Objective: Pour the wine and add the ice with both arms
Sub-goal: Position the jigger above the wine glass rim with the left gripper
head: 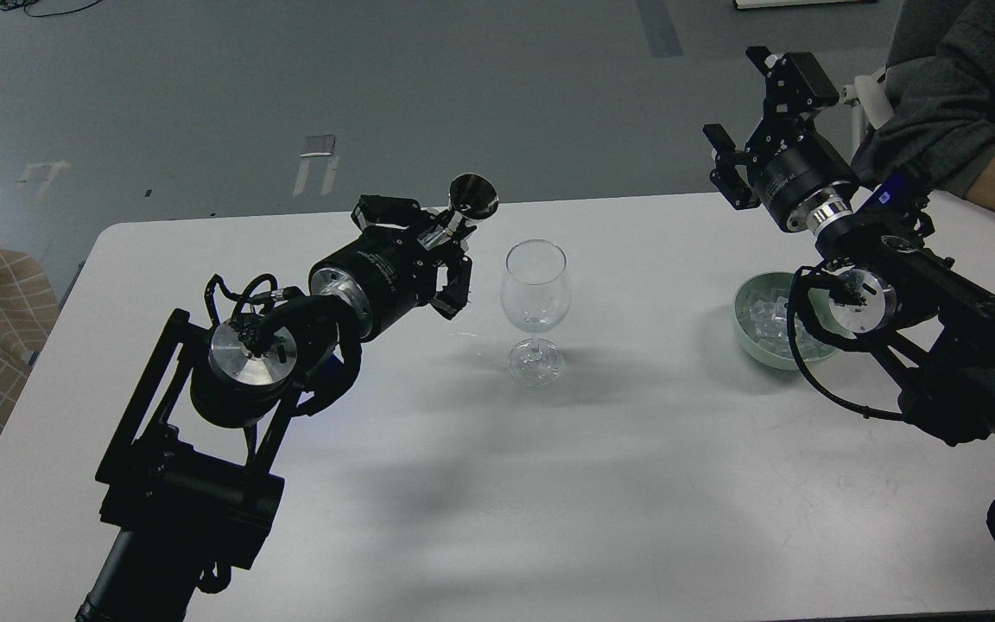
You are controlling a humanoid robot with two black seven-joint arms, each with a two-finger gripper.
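Beside the clear stemmed wine glass (535, 304) at mid-worktop, my left tool (439, 249) is clamped on a small metal measuring cup (472, 200), tipped mouth-outward near the rim, presumably for pouring; any wine is too faint to confirm. My right tool (752, 117) hangs raised with jaws parted and empty, above the pale green bowl (750, 333) of clear ice cubes (765, 313), well apart from the glass.

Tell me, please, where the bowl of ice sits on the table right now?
In the head view, the pale green bowl of ice sits on the right side of the white table, right of the wine glass, partly hidden behind the right arm.
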